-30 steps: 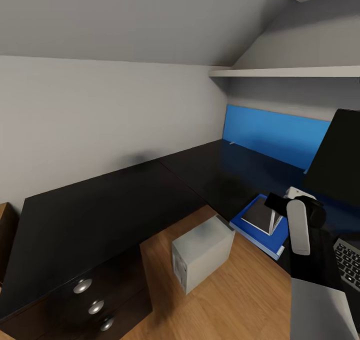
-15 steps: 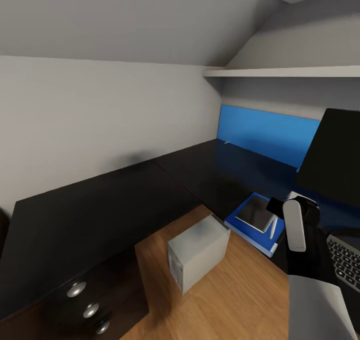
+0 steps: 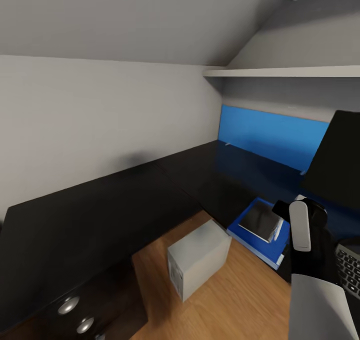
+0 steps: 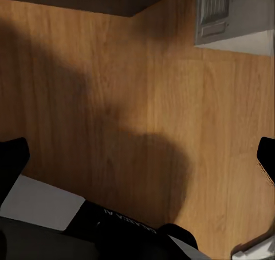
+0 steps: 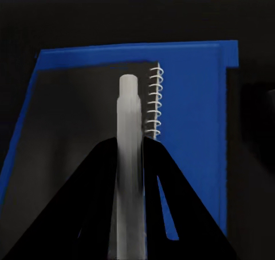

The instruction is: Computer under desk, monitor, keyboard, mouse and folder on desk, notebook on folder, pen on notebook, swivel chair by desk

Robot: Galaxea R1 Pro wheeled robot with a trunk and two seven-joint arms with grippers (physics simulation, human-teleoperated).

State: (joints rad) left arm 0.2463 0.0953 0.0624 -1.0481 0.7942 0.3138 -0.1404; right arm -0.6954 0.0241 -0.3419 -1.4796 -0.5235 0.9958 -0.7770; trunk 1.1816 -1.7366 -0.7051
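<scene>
On the table: table (image 3: 100, 205) is glossy black and L-shaped, with round silver knobs on its drawer unit at the near left.
Writing: none can be read; the keyboard's (image 3: 350, 270) key lettering is too small to make out.
Folder: blue folder (image 3: 257, 236) lies flat at the table's front edge, near the inner corner, just left of the right arm.
Notebook: black notebook (image 5: 80, 122) lies flat on the folder, its white spiral binding along one side.
Pen: white pen (image 5: 129, 156) points lengthwise away from the right wrist camera, its long axis parallel to the spiral binding, over the notebook.
Right pincer: right pincer (image 5: 130, 151) is clamped on the pen, its black fingers (image 5: 86, 202) pressed to either side of the barrel.
Left pincer: left pincer (image 4: 137, 156) stands apart over the wooden floor (image 4: 114, 99).
Computer: grey computer (image 3: 199, 257) stands on the floor in the table's inner angle, vented end facing the near left.
Monitor: black monitor (image 3: 337, 165) stands on the table at far right, keyboard before it.
</scene>
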